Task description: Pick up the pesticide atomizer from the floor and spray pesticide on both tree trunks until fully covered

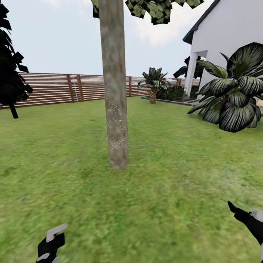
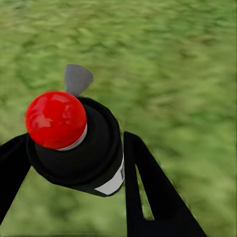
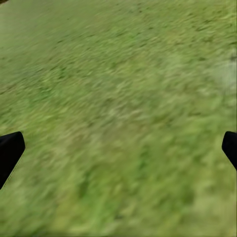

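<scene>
The garden lawn (image 1: 175,164) spreads wide and green under both arms, ringed at the back by a brown slatted fence (image 1: 54,89); a white house (image 1: 233,33) stands far ahead of the right gripper, with a big dark-leaved shrub (image 1: 233,98) before it and a short palm (image 1: 153,86) by the fence; a dark conifer (image 1: 11,73) stands far ahead and outward of the left gripper.

The tree trunk (image 1: 114,91) rises thick, upright and grey-brown, ahead of and between the two grippers, well apart from both, nearer the left one's line; pale specks dot its lower bark; leaf crown (image 1: 157,9) overhangs at the top.

The left gripper (image 2: 94,168) is low over the grass, its black fingers (image 2: 153,192) closed on either side of the pesticide atomizer (image 2: 81,148), a black body with a white band, a red round cap (image 2: 55,119) and a grey nozzle tab (image 2: 77,79) pointing away from the wrist; in the head view the atomizer's grey tab pokes up from that gripper (image 1: 51,243).

The right gripper (image 3: 118,148) hangs over bare grass with its fingertips (image 3: 10,150) spread wide, nothing between them; in the head view it shows low to the right (image 1: 244,217).
</scene>
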Available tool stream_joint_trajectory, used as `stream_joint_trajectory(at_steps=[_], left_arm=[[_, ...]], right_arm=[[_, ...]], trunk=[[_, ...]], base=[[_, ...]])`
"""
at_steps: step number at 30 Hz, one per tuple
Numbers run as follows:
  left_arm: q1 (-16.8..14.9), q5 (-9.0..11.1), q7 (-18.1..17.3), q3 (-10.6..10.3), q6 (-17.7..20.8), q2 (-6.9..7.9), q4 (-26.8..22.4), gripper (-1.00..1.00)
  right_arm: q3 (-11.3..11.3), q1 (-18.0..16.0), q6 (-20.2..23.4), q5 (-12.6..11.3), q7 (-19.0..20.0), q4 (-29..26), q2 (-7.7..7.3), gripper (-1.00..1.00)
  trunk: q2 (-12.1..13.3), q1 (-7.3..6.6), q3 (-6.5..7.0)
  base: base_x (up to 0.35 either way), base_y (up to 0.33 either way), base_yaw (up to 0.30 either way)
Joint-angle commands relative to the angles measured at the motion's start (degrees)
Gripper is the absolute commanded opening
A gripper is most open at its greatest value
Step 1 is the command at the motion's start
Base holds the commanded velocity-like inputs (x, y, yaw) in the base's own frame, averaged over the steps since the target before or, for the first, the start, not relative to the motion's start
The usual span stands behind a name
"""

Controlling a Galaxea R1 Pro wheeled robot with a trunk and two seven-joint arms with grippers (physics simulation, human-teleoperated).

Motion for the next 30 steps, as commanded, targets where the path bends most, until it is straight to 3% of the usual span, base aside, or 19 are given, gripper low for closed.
stream_joint_trajectory(at_steps=[1, 15, 20, 30], left_arm=[[0.0, 0.0, 0.0, 0.0, 0.0, 0.01, 0.0, -1.00], [0.0, 0.0, 0.1, 0.0, 0.0, 0.07, 0.0, -1.00], [0.0, 1.9, 0.1, 0.0, 0.0, 0.11, -0.1, -1.00], [0.0, 2.0, 0.1, 0.0, 0.0, 0.11, -0.1, -1.00]], right_arm=[[0.0, 0.0, 0.0, 0.0, 0.0, 0.0, 0.00, 1.00], [0.0, 0.0, 0.0, 0.0, 0.0, 0.0, 0.00, 1.00], [0.0, 0.0, 0.0, 0.0, 0.0, 0.0, 0.00, 1.00], [0.0, 0.0, 0.0, 0.0, 0.0, 0.0, 0.00, 1.00]], trunk=[[0.0, 0.00, 0.00], [0.0, 0.00, 0.01], [0.0, 0.00, 0.01], [0.0, 0.00, -0.03]], base=[[0.000, 0.000, 0.286], [-0.003, 0.001, 0.290], [-0.199, 0.158, 0.290], [-0.080, 0.066, 0.289]])
